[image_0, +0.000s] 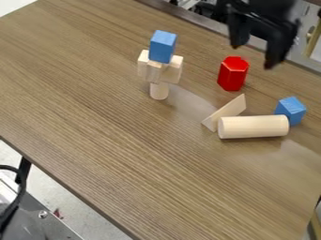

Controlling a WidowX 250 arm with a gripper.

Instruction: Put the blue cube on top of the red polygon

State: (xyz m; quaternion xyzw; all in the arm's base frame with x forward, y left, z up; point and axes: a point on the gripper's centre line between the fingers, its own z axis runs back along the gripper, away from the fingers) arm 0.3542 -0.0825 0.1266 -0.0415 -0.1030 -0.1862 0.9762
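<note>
Brown wood grain covers the table (125, 150), and I hang above it close to its far edge, at the upper right of the camera view. The 2 fingers of my gripper (254, 55) are apart, with nothing between them. From there the blue cube (290, 111) lies lower and to the right in the view, on the tabletop, farther toward the table's right end. It has no long axis to match, so I would square up to its faces. The long axis to mind is that of the pale cylinder (254, 127), lying crosswise in the view, its right end just in front of the cube; whether those 2 touch I cannot tell. I judge a straight descent best, since a stray finger could set the cylinder rolling. The red polygon (233, 74), an upright 6-sided block, is nearer me than the cube, and its flat top calls for a level release. Another blue block (163, 45) tops a stack of pale blocks (160, 70) well to the left; it looks like a cube too, but I take the loose 1 as mine. Soft reflections mark the wood. Past the near edge are grey floor (81, 211) and a black cable (20, 187).
</note>
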